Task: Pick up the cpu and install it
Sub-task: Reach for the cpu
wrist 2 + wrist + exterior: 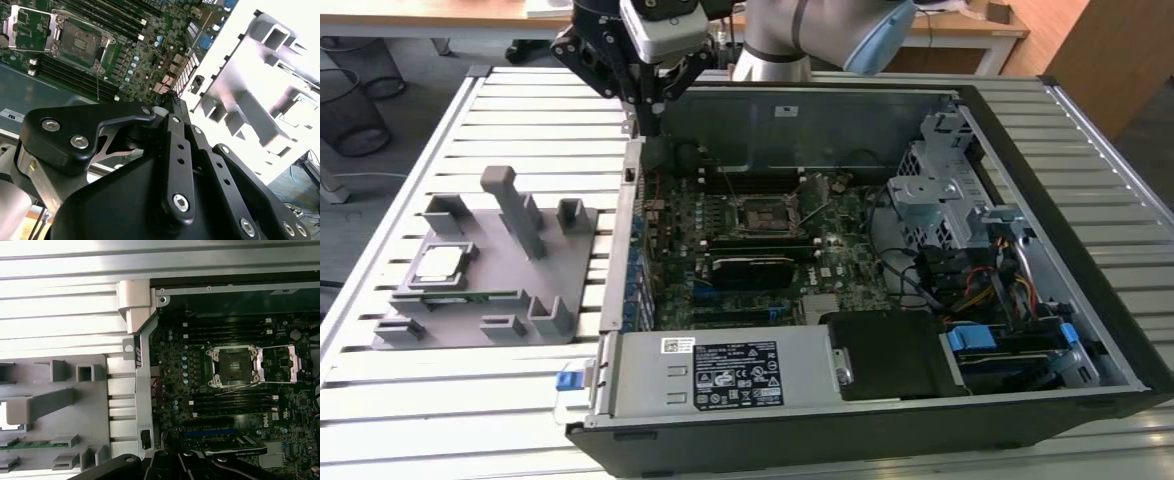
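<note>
the tool point(648, 100) hangs pressed together above the far corner of the open computer case point(854, 125), on the side towards the exterior view's left. just below it lies the green motherboard point(720, 240), and in the middle of that the silvery-framed cpu socket point(757, 215) with a dark centre. the cpu point(440, 263) lies flat, silvery top up, in the grey parts holder point(520, 300). the holder stands on the slatted worktop point(534, 110) beside the case, on the exterior view's left. the cpu is well apart from the tool and the socket. a green memory stick point(25, 444) lies in the same holder.
</note>
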Controlling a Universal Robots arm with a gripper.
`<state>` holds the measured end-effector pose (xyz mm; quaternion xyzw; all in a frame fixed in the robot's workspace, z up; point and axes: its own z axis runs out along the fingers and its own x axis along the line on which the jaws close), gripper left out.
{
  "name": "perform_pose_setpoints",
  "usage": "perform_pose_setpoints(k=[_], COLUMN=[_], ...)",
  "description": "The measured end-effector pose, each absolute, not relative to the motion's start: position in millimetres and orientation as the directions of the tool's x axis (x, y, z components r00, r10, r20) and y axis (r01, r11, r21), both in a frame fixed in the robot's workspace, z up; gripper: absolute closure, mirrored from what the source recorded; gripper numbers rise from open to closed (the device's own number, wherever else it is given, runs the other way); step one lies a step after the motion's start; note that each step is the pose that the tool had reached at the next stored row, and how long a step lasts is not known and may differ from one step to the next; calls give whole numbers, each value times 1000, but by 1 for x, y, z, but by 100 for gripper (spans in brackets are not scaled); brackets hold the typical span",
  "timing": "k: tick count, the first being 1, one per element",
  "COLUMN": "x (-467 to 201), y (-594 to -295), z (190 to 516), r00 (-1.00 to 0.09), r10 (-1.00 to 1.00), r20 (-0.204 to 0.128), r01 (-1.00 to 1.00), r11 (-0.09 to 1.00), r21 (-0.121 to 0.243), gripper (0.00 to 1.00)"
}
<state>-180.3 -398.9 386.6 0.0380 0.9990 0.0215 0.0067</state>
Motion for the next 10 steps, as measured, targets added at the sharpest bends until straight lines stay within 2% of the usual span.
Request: perform_pose_setpoints(k=[10], x=[-187], y=[-399], z=[385], r00=[-997], r10=[76], r20=[-3], r01=[76], r11=[996], r21=[43], gripper=[89])
